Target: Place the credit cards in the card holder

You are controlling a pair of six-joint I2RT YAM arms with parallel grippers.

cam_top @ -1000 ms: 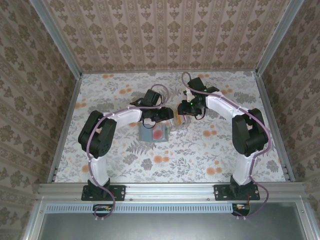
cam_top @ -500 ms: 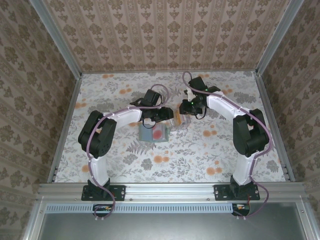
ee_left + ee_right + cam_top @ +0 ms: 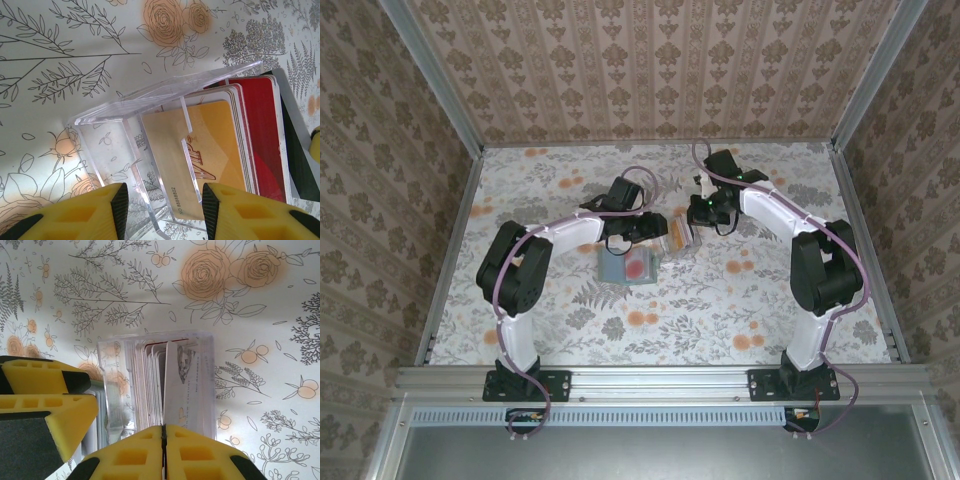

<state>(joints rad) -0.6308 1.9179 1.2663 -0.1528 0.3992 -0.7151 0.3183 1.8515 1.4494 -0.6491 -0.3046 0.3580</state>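
A stack of credit cards (image 3: 220, 135) stands in a clear plastic tray (image 3: 150, 100), an orange-yellow one in front and red ones (image 3: 262, 130) behind. My left gripper (image 3: 162, 192) straddles the tray's near end with its pads against it. My right gripper (image 3: 163, 429) is shut on the top edge of a pale card (image 3: 175, 385) standing in the tray (image 3: 112, 370). The grey-green card holder (image 3: 618, 270) lies flat just in front of the tray, with a red card (image 3: 638, 266) on it. From above, the left gripper (image 3: 655, 232) and right gripper (image 3: 698, 218) flank the tray (image 3: 677, 238).
The floral tablecloth (image 3: 560, 190) covers the table, which is fenced by metal rails (image 3: 455, 250) at both sides and papered walls behind. The left gripper's yellow fingers (image 3: 50, 405) sit close beside the tray in the right wrist view.
My right gripper has closed onto a card in the tray, and its arm has shifted slightly right. The left arm and the tray have not moved.
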